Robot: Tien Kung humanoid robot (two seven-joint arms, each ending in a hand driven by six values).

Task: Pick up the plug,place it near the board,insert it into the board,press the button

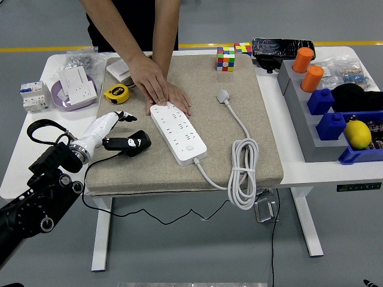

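A: What are the fingers doing?

B: Those of the left hand are letting go of the black plug, which sits over the beige mat's left part, just left of the white power strip. It rests on the mat. A thin black cord trails from it over the bench edge and hangs below.

A: How will the plug handle?

B: Likely light, rigid and smooth-sided, so a pinch on its body, away from the pins, seems best. The dangling cord may tug a little as it moves.

A: And the strip?

B: It lies diagonally on the mat. A person's hands press flat at its far end, which should brace it against the push of insertion. Its round button is near the close end.

A: Anything else near?

B: A yellow tape measure lies beyond the hand. The right hand is out of view.
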